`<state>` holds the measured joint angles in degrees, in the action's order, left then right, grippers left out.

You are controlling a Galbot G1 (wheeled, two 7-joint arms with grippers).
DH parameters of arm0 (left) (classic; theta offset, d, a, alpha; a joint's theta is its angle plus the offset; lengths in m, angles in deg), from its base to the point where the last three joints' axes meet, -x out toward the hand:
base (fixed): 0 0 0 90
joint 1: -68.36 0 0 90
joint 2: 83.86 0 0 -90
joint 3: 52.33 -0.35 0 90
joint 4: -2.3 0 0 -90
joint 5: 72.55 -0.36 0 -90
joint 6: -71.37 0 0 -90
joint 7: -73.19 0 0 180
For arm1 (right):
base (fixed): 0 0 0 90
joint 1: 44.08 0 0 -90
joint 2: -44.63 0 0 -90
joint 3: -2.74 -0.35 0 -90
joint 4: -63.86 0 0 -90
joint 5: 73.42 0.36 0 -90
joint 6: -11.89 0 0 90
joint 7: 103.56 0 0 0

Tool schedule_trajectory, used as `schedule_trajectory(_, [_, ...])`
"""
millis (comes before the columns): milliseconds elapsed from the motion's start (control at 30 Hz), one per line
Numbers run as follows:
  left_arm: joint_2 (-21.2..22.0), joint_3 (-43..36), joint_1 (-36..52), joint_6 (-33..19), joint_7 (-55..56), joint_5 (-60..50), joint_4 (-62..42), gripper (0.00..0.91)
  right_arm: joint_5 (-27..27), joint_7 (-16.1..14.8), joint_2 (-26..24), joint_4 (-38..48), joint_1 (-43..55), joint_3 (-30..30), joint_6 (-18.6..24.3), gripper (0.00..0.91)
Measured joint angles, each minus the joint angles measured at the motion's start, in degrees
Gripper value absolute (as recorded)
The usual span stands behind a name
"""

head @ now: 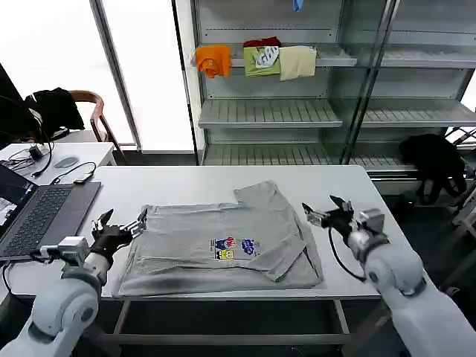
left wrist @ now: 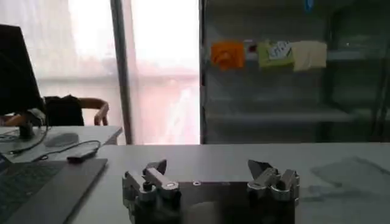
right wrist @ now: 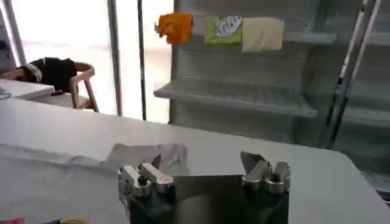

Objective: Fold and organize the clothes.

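The clothes, a light grey T-shirt [head: 223, 238] with a small multicolour chest print, lie partly folded on the white table [head: 193, 178]. A sleeve sticks up toward the far edge. My left gripper [head: 119, 223] hovers just off the shirt's left edge, open and holding nothing. My right gripper [head: 323, 210] hangs beside the shirt's right edge, also open and holding nothing. In the left wrist view the left gripper [left wrist: 207, 169] faces bare tabletop, with the shirt [left wrist: 353, 173] off to one side. In the right wrist view the shirt's sleeve [right wrist: 146, 155] lies just beyond the right gripper [right wrist: 203, 163].
A laptop [head: 37, 212] sits on the table's left end, with cables and a mouse on a second desk behind it. Metal shelves [head: 268, 111] at the back hold orange, green and cream folded garments. A chair with a black garment [head: 56, 108] stands back left, and a black bundle [head: 435, 160] lies at right.
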<state>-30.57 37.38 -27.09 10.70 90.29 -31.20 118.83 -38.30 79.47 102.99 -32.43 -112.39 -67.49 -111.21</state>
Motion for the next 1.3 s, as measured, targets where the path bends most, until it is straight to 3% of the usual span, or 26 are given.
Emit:
schedule_trajectory(267, [-0.53, -3.48, 8.76, 2.09, -3.6, 0.21, -9.61, 0.907, -5.76, -4.45, 8.31, 19.59, 15.24, 8.38, -0.11, 0.907])
schedule_trajectory(633, [-0.1, -9.47, 17.13, 3.29, -7.36, -1.51, -21.04, 0.907, -15.08, -11.28, 16.96, 39.31, 25.83, 11.05, -0.13, 0.907])
schedule_trajectory(1233, [2.4, -15.2, 24.93, 3.88, -10.3, -4.87, -33.3, 0.907, -21.36, -15.6, 20.63, 49.93, 28.59, 11.34, -0.17, 0.907])
schedule_trajectory(1300, [2.67, -15.47, 25.51, 3.88, -10.65, -5.21, -34.43, 0.786, -21.78, -15.81, 20.87, 50.32, 28.59, 11.33, -0.13, 0.907])
